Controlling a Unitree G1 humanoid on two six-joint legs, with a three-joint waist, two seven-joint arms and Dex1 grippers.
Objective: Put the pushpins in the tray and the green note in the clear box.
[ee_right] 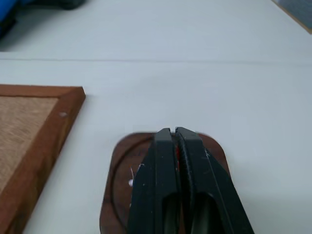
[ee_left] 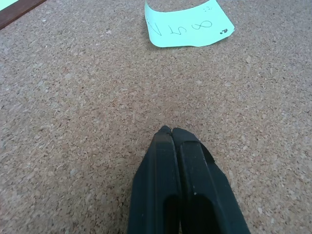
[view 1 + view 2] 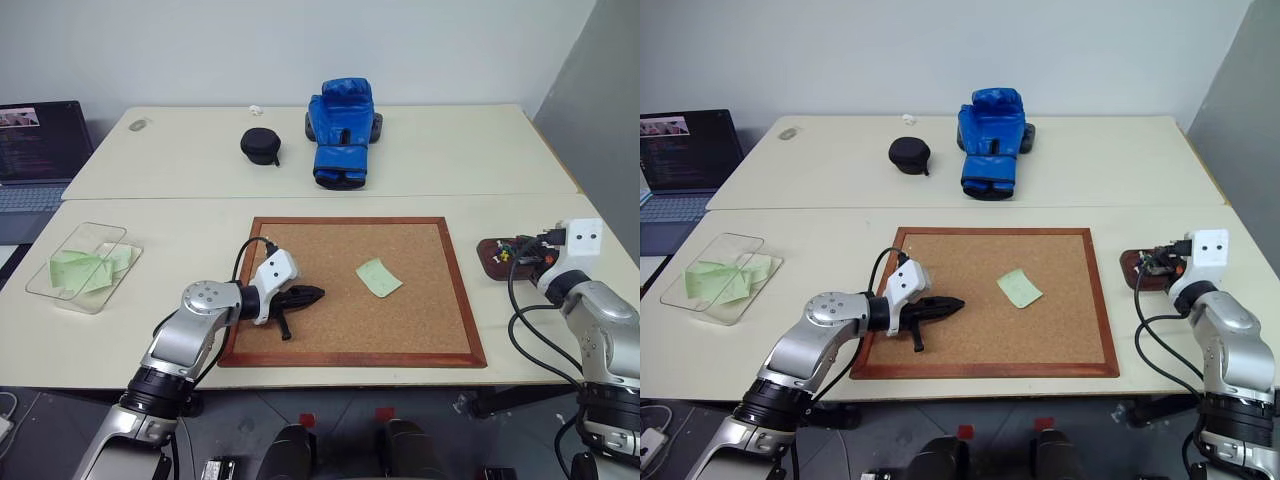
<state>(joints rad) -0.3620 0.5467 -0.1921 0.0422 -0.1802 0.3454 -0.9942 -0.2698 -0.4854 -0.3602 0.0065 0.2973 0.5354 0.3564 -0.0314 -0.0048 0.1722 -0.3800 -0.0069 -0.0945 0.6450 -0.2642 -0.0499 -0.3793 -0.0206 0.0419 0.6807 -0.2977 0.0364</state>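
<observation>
Left eye view: green note (image 3: 379,277) flat on cork board (image 3: 330,240), right of centre, no pin seen on it. Left gripper (image 3: 318,294) pressed shut and empty, low over the cork, note just beyond its tips. Right gripper (image 1: 174,131) closed tight above tray (image 1: 117,161), a sliver of red between the fingers (image 1: 163,146), too small to name. Pushpins (image 3: 508,254) as tiny coloured specks in the tray. Clear box (image 3: 45,275) far left, holding pale green slips.

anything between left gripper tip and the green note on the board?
Nothing: bare cork board between the shut left gripper and the green note, per left wrist view.
</observation>
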